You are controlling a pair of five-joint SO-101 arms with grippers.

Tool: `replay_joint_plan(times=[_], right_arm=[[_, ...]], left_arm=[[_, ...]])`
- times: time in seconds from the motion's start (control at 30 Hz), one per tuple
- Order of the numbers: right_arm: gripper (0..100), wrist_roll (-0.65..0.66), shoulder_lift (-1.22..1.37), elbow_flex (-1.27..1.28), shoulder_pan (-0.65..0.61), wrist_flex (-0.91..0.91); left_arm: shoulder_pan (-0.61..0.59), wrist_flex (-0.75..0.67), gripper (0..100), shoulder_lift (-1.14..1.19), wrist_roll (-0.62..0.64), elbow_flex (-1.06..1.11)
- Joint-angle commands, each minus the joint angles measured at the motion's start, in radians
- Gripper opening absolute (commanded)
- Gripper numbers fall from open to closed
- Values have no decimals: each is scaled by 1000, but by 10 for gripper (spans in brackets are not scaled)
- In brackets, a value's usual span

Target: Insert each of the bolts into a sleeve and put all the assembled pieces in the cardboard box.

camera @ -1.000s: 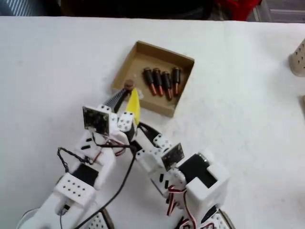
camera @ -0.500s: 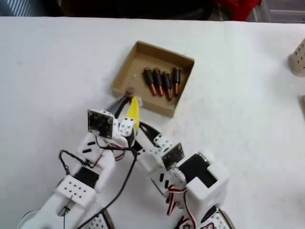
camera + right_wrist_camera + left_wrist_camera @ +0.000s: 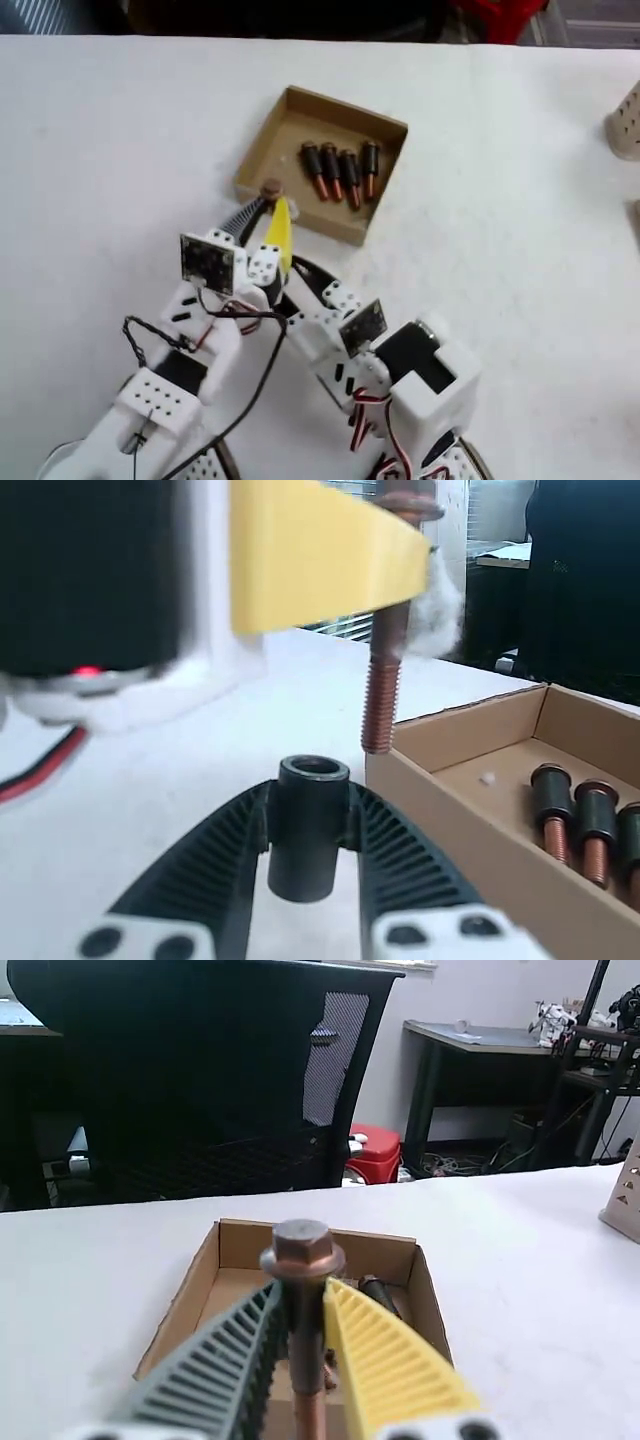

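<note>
Left gripper (image 3: 302,1298), upright bolt (image 3: 302,1250) near sleeve (image 3: 312,825)

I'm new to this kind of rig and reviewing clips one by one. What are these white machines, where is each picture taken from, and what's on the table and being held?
These are two small white robot arms at a white table. The high view looks down from a fixed camera. The other two pictures come from a camera on each arm's wrist. The left end effector, with one grey and one yellow finger, is shut on a copper bolt, head up. The right end effector, with black fingers, is shut on a black sleeve, opening up. The bolt hangs near the sleeve, not yet in it. Beyond them sits the cardboard box holding four assembled pieces.
</note>
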Motion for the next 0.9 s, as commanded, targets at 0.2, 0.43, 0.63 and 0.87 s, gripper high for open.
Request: replay_joint_plan(times=[0.2,0.43,0.63,0.87], right_arm=[[16,9,-4,5,10,-2],[16,9,-4,5,12,-2],[16,9,-4,5,12,-2],[16,9,-4,5,8,-2]], left_arm=[[10,17,22,-33,-12,-9],[21,213,22,-263,-12,21],[58,436,22,-576,-12,87],[50,462,22,-628,-14,94]])
